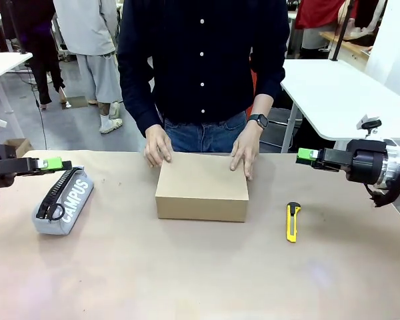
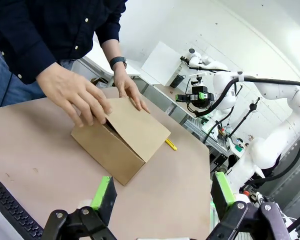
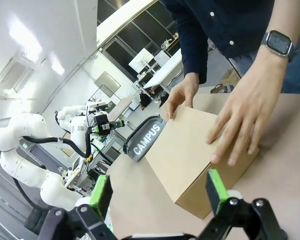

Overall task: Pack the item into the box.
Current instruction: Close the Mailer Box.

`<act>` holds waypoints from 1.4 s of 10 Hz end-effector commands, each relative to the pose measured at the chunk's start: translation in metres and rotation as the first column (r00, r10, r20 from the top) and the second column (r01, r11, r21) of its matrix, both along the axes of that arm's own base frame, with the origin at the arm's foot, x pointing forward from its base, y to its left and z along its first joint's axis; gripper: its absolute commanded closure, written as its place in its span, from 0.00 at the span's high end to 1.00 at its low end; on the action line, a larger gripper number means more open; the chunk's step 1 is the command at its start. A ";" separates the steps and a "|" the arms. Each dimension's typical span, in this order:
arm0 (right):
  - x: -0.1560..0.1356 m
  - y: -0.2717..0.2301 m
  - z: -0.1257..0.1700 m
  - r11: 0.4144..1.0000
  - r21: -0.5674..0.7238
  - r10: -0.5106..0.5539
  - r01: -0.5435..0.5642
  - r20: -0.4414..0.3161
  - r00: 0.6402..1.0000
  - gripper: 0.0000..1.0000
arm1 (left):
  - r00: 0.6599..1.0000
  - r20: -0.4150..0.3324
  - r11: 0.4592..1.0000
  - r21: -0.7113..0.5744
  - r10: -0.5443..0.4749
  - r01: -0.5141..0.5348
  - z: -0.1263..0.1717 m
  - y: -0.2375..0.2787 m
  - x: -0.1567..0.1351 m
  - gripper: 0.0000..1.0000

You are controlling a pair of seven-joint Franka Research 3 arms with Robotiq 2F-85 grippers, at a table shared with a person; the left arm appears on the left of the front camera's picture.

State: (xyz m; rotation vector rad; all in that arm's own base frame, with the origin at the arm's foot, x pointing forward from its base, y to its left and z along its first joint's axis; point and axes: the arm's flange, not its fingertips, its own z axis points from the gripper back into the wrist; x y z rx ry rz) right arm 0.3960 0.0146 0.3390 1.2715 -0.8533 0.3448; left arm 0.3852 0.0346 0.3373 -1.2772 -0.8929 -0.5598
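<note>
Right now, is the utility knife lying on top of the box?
No, the utility knife lies on the table, apart from the box.

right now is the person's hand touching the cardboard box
Touching. In the right wrist view, the hand with the watch rests at the edge of the cardboard box lid, fingers over the side; the front view agrees.

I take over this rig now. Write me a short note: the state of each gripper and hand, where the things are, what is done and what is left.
Left gripper: open, empty, raised beside the pencil case.
Right gripper: open, empty, raised at the table's right side.
Person: both hands on the box, one hand at its far left edge, the other at its far right corner.
Box: mid-table, lid down.
Utility knife: on the table right of the box.
Done: cannot tell whether anything is inside.
Left: confirm the item is packed.
</note>
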 end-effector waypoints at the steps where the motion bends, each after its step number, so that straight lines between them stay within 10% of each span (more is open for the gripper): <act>1: -0.001 0.000 0.003 1.000 -0.011 -0.002 0.002 0.008 1.000 1.00 | 1.000 0.007 1.000 0.008 0.004 -0.004 0.002 -0.001 0.000 1.00; 14: -0.001 0.000 0.003 1.000 -0.011 -0.002 0.002 0.008 1.000 1.00 | 1.000 0.007 1.000 0.008 0.004 -0.004 0.002 -0.001 0.000 1.00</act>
